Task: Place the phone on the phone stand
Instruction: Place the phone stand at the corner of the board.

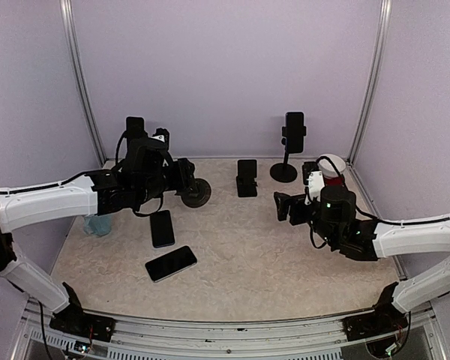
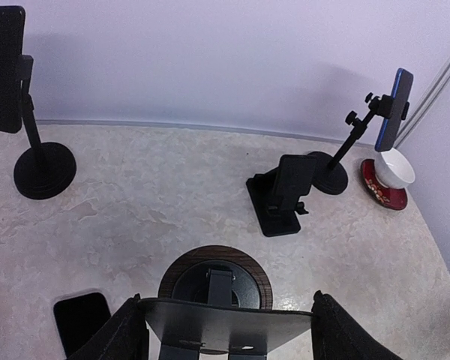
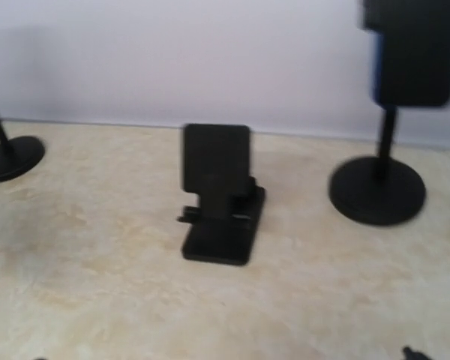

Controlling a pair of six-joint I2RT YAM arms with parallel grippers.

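The phone (image 2: 225, 319) sits crosswise btwn the fingers (image 2: 124, 334) of the left gripper (image 2: 229, 334), which is clamped on its two ends. It hangs right over the round stand (image 2: 244, 277) w/ the wood-coloured rim, whose post shows just behind the phone's far edge. We can't see whether the phone touches the cradle yet, b/c the phone itself hides it.

Main risk as we see it is letting go off-centre. If the phone isn't seated on the cradle lip, it prob. tips and drops to the table (image 1: 270, 262). Second risk is pressing down or sideways on the post. The base looks light, so it could slide or tilt and carry the phone w/ it. Third, the fingers spreading on release may clip the cradle and nudge the phone out.

A loose phone (image 2: 81, 319) lies just beside the base, so a fall could land on it. Another phone (image 1: 171, 263) lies nearer the arms.

The right gripper (image 1: 283, 206) is well apart, facing the folding stand (image 3: 223, 225). Its jaws look spread wide w/ nothing in them, so we expect no clash there.
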